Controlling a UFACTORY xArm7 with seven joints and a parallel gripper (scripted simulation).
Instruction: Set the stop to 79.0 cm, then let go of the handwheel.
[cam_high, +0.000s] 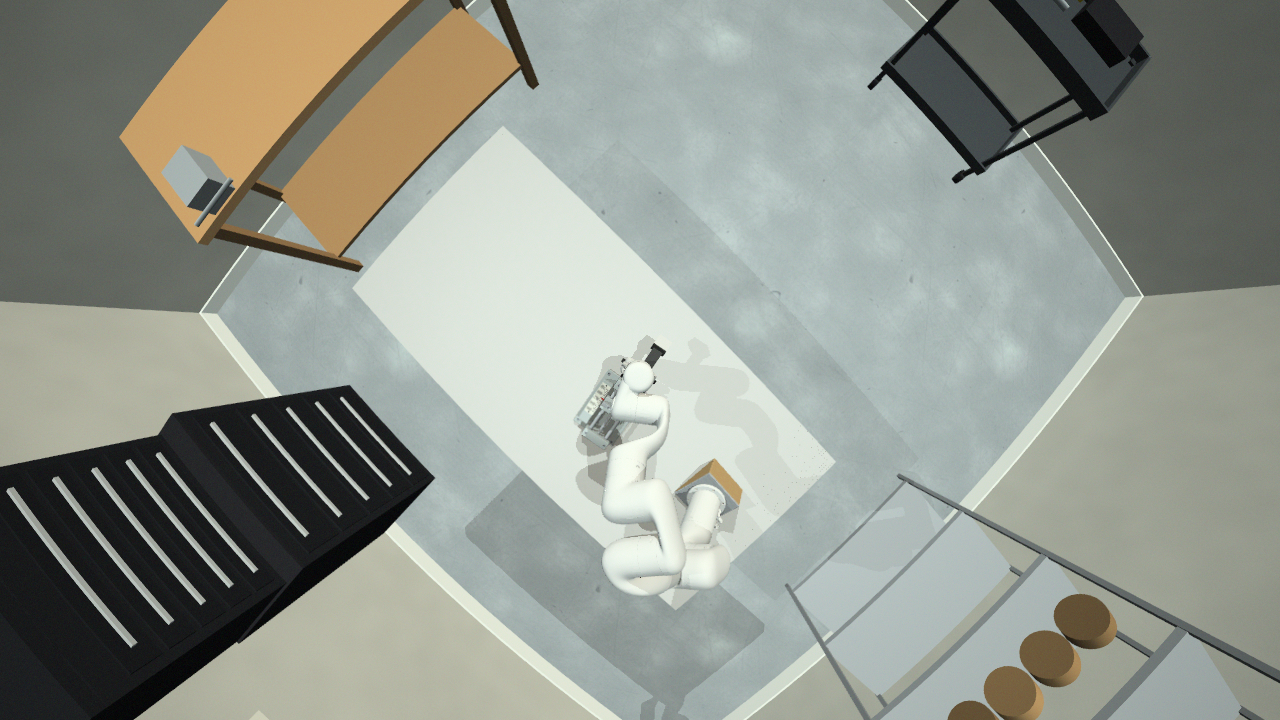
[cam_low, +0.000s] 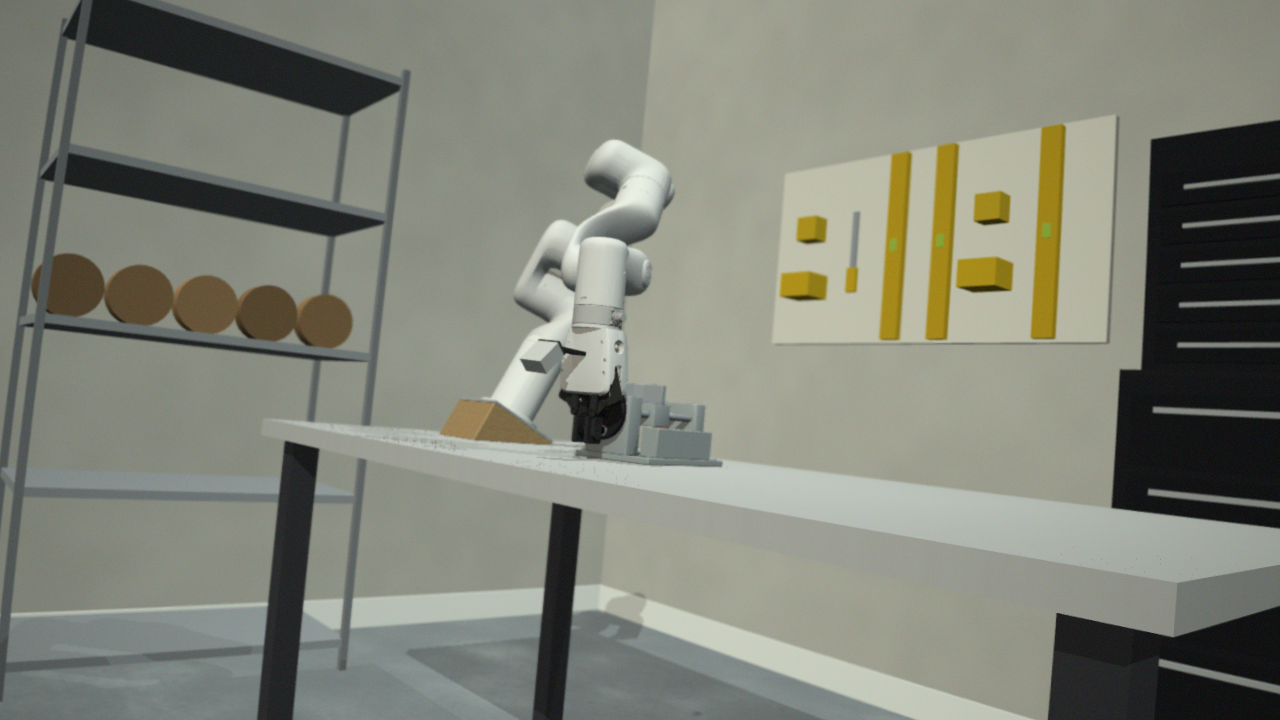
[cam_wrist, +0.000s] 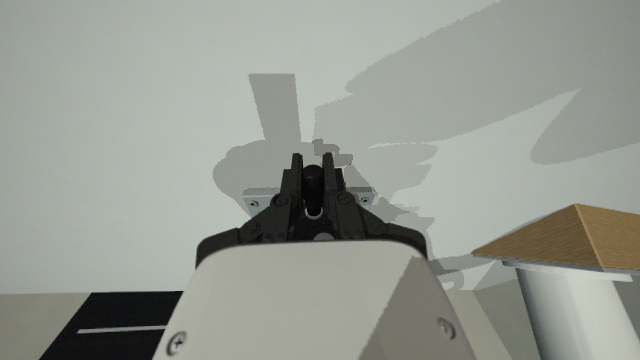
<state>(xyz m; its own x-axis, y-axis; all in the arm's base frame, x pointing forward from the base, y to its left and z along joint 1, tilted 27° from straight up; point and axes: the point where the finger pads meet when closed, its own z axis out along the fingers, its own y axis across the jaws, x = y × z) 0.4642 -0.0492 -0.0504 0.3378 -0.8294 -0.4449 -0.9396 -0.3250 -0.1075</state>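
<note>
The grey stop fixture stands on the white table. In the top view the arm partly covers it, and its scale is too small to read. I cannot tell the stop's setting. The black handwheel is on the fixture's side towards my gripper, partly hidden behind the fingers in the exterior view. My gripper points down at the wheel. It is shut on the wheel's black handle, which stands between the two fingers in the wrist view.
The arm's base sits on a wooden wedge on the same table. A shelf rack with round wooden discs, a wall board with yellow items and a black drawer cabinet stand beyond the table.
</note>
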